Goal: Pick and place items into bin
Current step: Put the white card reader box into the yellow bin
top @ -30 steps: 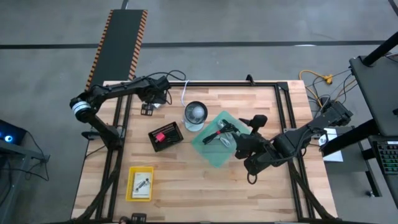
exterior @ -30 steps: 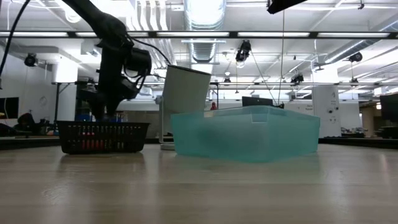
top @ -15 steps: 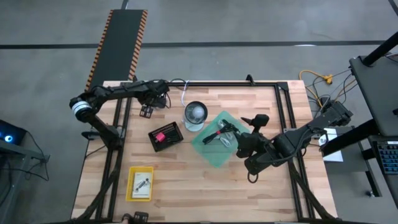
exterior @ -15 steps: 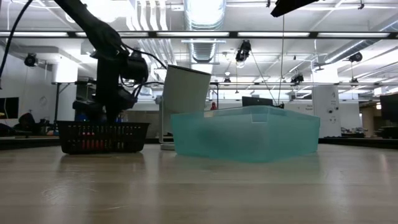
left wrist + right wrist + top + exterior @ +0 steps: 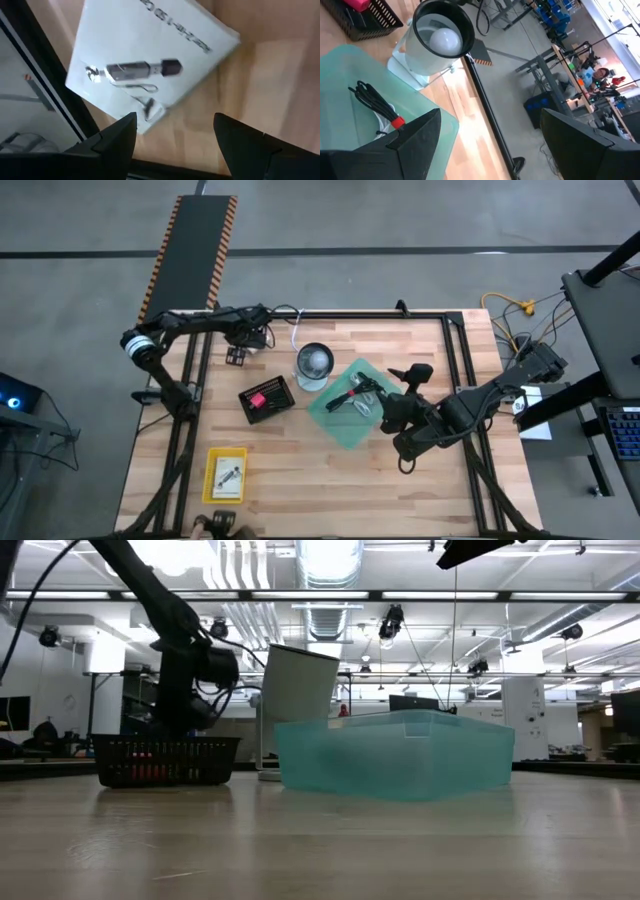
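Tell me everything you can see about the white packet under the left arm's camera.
The white packet is a flat, square-looking pack lying on the wooden table, tilted askew beside a dark frame rail. It looks like smooth card or plastic. Its face shows a silvery USB-stick shape with a dark end and a thin cord, with black lettering near one edge. The left end effector hovers open above its lower corner; nothing touches it except the table.

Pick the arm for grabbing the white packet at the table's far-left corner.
Left. Left gripper hovers over the white packet, fingers open. Right gripper sits beside the teal bin.
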`<action>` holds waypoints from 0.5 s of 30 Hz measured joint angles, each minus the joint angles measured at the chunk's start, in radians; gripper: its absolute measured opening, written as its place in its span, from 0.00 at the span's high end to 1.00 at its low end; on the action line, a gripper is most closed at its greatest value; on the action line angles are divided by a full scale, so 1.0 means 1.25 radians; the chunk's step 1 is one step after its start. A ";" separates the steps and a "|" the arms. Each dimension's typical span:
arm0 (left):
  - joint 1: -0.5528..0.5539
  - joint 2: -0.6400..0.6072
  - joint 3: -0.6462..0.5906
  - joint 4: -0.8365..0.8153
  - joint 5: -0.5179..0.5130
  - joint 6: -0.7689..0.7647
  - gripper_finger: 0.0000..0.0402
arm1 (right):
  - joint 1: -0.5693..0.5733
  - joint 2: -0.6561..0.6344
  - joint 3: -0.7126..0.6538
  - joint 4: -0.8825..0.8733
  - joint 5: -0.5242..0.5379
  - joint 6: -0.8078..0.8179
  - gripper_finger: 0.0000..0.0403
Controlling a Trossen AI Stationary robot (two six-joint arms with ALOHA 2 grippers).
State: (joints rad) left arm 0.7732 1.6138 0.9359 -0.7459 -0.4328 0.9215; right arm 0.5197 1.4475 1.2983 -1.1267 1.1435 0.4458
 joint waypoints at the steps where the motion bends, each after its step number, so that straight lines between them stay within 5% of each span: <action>1: 0.000 0.011 0.000 0.011 -0.009 0.000 0.39 | 0.000 0.000 -0.001 0.000 0.000 0.000 0.19; 15: 0.009 0.087 0.004 0.021 -0.049 -0.020 0.39 | 0.000 0.000 -0.005 -0.003 0.000 0.000 0.19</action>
State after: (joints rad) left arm 0.7842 1.7227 0.9409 -0.7199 -0.4935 0.8964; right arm 0.5196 1.4479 1.2919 -1.1304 1.1435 0.4458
